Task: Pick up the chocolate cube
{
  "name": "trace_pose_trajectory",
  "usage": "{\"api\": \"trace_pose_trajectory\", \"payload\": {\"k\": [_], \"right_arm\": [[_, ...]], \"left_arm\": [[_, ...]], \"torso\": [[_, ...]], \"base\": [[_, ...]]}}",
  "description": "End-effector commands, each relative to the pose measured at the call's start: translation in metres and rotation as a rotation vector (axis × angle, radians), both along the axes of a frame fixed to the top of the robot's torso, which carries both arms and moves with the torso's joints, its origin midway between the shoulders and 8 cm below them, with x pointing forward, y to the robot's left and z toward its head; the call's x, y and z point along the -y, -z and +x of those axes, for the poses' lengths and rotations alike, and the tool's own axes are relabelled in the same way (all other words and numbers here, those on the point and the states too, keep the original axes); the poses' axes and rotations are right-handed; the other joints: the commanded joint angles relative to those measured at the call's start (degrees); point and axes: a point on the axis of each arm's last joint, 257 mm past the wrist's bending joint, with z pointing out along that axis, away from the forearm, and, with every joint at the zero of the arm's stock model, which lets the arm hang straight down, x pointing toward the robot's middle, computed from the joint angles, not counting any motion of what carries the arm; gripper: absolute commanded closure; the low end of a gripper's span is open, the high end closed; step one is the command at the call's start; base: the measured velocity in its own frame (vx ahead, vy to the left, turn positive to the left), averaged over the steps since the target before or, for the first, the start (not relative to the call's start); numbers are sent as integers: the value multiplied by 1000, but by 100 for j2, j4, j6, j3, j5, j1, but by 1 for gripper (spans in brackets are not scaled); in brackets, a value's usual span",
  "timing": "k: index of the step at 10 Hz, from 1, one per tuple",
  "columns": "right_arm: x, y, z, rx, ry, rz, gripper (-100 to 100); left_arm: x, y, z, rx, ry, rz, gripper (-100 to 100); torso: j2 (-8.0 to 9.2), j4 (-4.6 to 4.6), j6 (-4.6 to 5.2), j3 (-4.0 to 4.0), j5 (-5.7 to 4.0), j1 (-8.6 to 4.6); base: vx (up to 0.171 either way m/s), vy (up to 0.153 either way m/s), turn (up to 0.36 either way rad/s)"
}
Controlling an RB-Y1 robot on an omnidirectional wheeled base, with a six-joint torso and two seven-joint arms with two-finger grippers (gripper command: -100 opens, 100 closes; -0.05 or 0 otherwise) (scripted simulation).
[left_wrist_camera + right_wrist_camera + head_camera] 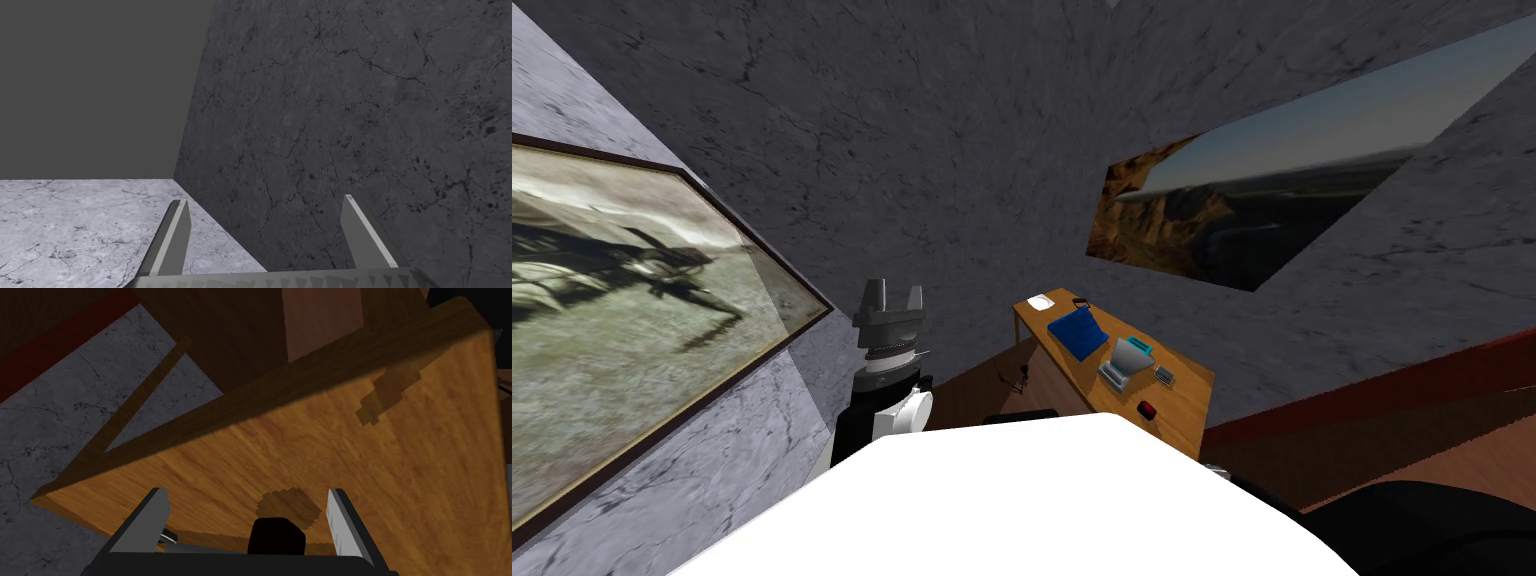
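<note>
Small dark blocky cube (pixel 277 535), low between spread fingers of right tool (pixel 247 490), on orange-brown wooden tabletop (pixel 400 478), untouched. Probably light, rigid, slightly slick; best pinched across flat opposite sides. Left tool (pixel 894 290) aloft, likewise spread.

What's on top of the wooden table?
A flat white item, blue item, grey-teal box, small grey block, and a dark cube between the right claw's open fingers. The table's near end is mostly bare.
</note>
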Motion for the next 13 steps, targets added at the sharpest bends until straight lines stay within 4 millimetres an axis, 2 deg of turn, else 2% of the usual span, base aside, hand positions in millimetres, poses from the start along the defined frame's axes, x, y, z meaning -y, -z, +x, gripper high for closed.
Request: {"api": "trace_pose_trajectory", "payload": {"k": [1,2,4,5,6,7,9,10,11,13], "right_arm": [[22,-3,-40,-97,15,-39,-100],[22,-3,-40,-97,15,-39,-100],[36,-3,-71,-171,32,-63,-100],[44,-4,-94,-224,47,-76,-100],[44,-4,-94,-224,47,-76,-100],[46,-3,-105,-253,58,-78,-100],[44,-1,-103,-249,59,-73,-100],[43,-1,-103,-250,59,-73,0],[40,6,-101,-242,68,-73,-100],[35,16,-99,-232,79,-72,-100]], "left_arm": [[0,0,0,0,0,0,0],[0,0,0,0,0,0,0],[0,0,0,0,0,0,0],[0,0,0,0,0,0,0],[0,0,0,0,0,0,0],[0,0,0,0,0,0,0],[0,0,0,0,0,0,0],[0,0,0,0,0,0,0],[0,0,0,0,0,0,0],[0,0,0,0,0,0,0]], "torso": [[0,0,0,0,0,0],[-20,-5,-2,-12,0,-7],[17,2,7,8,1,7],[15,3,2,8,3,13],[-5,-1,0,-3,5,17],[-6,-3,7,-5,3,11],[-1,-2,5,-2,5,27],[28,3,9,13,5,17],[51,9,10,27,3,8],[82,16,10,45,-3,-13]], "base": [[233,25,401],[148,-5,70],[112,46,139],[192,66,336],[185,33,84],[175,52,142],[116,56,97],[14,5,-4],[-28,-18,47],[-57,-48,55]]}}
